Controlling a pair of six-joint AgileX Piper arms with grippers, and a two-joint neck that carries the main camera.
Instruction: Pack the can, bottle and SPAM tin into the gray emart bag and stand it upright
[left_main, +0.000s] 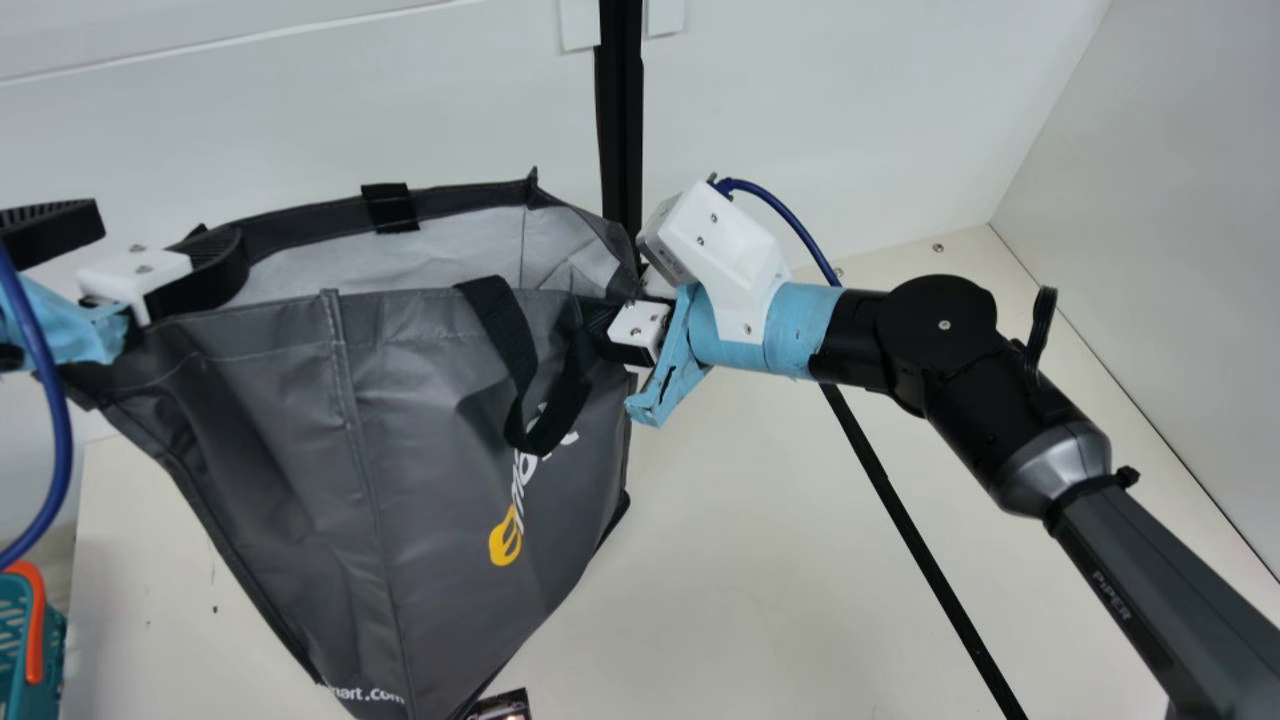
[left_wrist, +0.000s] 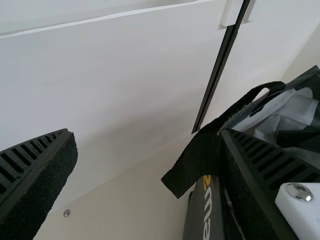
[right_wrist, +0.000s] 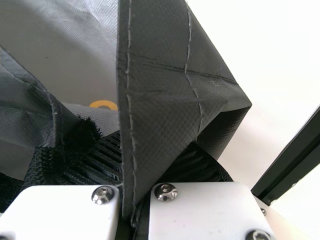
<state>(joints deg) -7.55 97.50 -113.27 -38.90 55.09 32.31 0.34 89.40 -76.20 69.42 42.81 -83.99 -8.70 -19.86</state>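
While the gray bag (left_main: 440, 400), above the table (left_main: 760, 560), is pinched by the right gripper (left_main: 600, 325), the open left gripper (left_wrist: 146, 135), one finger (left_wrist: 247, 185) apparently inside, should be eased outward so the mouth (left_main: 440, 250) is spread.

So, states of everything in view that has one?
Gray emart bag: mouth open, rim gripped on the right side
Front handle: flopped down over the bag's outside
Left gripper: jaws open
Right gripper: jaws shut on the bag's rim
Teal basket: cut off, contents can't be told
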